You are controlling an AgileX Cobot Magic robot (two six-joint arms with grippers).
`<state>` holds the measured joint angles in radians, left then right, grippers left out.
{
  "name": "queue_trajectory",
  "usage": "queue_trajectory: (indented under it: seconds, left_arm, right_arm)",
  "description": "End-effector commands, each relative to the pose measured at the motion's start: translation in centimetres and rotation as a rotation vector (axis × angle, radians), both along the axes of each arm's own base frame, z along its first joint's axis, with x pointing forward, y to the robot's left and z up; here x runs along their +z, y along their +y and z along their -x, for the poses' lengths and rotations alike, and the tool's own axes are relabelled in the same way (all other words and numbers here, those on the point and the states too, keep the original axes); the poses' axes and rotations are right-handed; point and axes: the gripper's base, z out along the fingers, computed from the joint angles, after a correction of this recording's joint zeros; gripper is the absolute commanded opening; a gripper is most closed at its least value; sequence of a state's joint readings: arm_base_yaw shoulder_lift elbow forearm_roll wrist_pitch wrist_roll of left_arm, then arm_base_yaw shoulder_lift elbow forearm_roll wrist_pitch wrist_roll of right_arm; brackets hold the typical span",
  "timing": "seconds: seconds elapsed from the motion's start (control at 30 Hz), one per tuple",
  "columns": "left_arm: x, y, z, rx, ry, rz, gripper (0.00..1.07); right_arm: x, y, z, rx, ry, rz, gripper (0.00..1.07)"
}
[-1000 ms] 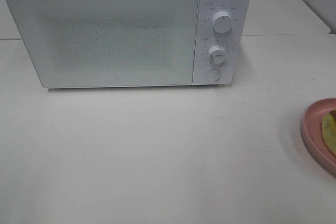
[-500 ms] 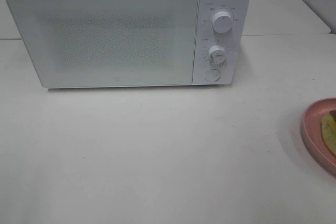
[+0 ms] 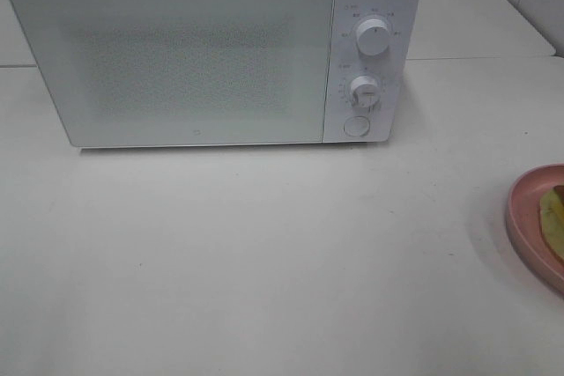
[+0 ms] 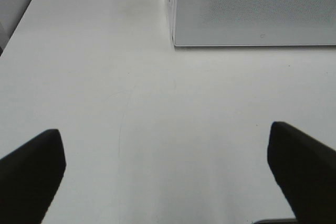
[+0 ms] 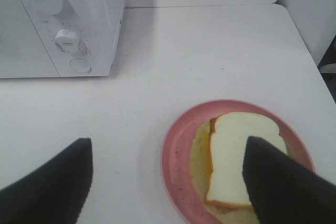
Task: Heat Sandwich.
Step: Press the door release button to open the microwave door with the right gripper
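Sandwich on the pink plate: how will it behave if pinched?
The sandwich looks soft: white bread would likely squash under a pinch. Layers look loosely stacked, so may slide apart. Probably light; the pink plate might shift if pushed.

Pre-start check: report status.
Left tool open, right tool open, both empty. Pale white-bread sandwich on round pink plate. White microwave door shut, blocking entry.

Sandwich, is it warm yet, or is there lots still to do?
Nothing is done yet. The sandwich lies on the pink plate on the table, and the microwave is shut. The right pincer is open by the plate, the left pincer open over the table, both empty. Still to do: open the microwave, put the sandwich inside, shut it, turn the dials.
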<state>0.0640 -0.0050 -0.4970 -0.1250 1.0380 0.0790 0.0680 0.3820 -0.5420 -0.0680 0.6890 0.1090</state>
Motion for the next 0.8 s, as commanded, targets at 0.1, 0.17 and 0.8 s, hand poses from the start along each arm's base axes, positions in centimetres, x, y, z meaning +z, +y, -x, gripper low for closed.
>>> queue_trajectory:
  seconds: [0.1, 0.17, 0.8]
  left_arm:
    - [0.0, -0.1, 0.3, -0.008, -0.032, 0.007, 1.01]
    - [0.0, -0.1, 0.3, -0.008, -0.032, 0.007, 1.01]
    - [0.0, -0.1, 0.3, -0.008, -0.032, 0.007, 1.01]
  right_arm:
    - [0.4, 0.1, -1.8, 0.003, -0.027, 0.004, 0.76]
    - [0.3, 0.2, -2.5, 0.006, -0.028, 0.004, 0.76]
    - [-1.4, 0.8, -9.3, 0.023, -0.008, -0.002, 0.76]
